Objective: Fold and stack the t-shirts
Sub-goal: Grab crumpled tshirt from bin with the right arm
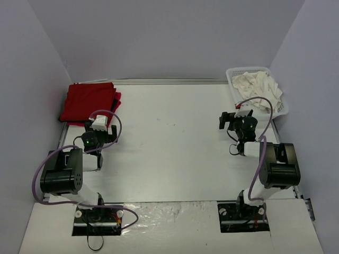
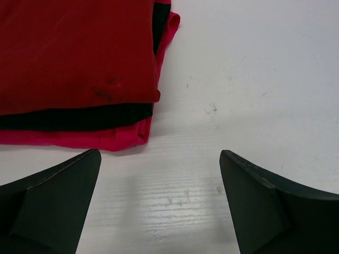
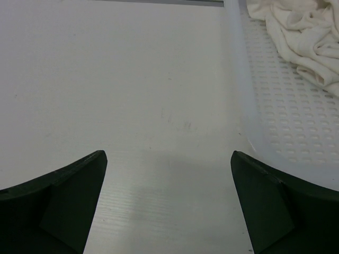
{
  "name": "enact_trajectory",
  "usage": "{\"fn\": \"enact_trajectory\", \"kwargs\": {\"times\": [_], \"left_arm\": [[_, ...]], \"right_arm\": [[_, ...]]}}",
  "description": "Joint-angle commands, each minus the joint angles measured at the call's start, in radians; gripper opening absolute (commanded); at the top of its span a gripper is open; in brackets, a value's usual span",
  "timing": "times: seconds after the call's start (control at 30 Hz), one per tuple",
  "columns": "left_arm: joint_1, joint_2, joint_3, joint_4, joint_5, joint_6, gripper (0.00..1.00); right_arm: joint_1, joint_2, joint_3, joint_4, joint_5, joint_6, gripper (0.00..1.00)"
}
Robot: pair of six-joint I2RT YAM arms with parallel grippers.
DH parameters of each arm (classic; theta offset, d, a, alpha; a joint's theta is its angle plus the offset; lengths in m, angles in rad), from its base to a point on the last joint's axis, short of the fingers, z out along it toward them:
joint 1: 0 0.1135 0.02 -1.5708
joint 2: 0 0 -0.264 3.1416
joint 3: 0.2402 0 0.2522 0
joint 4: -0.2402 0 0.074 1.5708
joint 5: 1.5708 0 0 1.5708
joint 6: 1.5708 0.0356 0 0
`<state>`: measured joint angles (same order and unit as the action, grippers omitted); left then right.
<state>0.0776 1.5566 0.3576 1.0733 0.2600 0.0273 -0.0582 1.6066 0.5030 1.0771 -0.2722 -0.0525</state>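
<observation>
– Fingers (image 2: 58, 196), both sides: what have you got?
– I read both pairs spread wide with nothing between them. My left gripper (image 2: 159, 159) hangs over bare table (image 1: 175, 137) just short of the red stack (image 2: 79, 53). My right gripper (image 3: 168, 159) sits beside the basket (image 3: 249, 106) wall.
– And the shirts?
– I see the red stack folded in the upper left of the top view. The cream shirt (image 1: 257, 87) is crumpled in the basket at upper right, not yet folded.
– What worries you?
– Pulling the cream shirt out. It's bunched, so I may pinch only one fold and drag it out tangled, or catch the mesh and tip the basket. On the left, a careless reach could shove the red stack's edge and skew its layers. A dark band shows between the reds, so they may not sit flush.
</observation>
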Motion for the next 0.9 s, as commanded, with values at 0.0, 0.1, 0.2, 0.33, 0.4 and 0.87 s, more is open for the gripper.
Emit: {"fn": "enact_trajectory", "kwargs": {"times": [0.0,0.1,0.2,0.33,0.4,0.87], "left_arm": [[-0.004,-0.062,0.027,-0.036,-0.005,0.016,0.94],[-0.002,-0.078,0.018,-0.024,0.002,0.019,0.94],[-0.002,-0.136,0.041,-0.128,0.039,0.023,0.94],[-0.004,-0.204,0.104,-0.315,0.053,0.042,0.94],[-0.001,-0.240,0.121,-0.370,0.053,0.063,0.94],[-0.007,-0.254,0.513,-0.927,0.094,0.135,0.94]], "right_arm": [[0.003,-0.074,0.039,-0.086,-0.036,-0.030,1.00],[0.003,-0.145,0.102,-0.240,-0.108,-0.067,1.00],[0.018,-0.168,0.242,-0.623,-0.212,-0.104,1.00],[0.082,-0.212,0.340,-0.833,-0.136,-0.179,1.00],[0.107,-0.237,0.376,-0.911,-0.029,-0.197,1.00],[0.110,-0.114,0.713,-0.984,0.416,-0.267,1.00]]}}
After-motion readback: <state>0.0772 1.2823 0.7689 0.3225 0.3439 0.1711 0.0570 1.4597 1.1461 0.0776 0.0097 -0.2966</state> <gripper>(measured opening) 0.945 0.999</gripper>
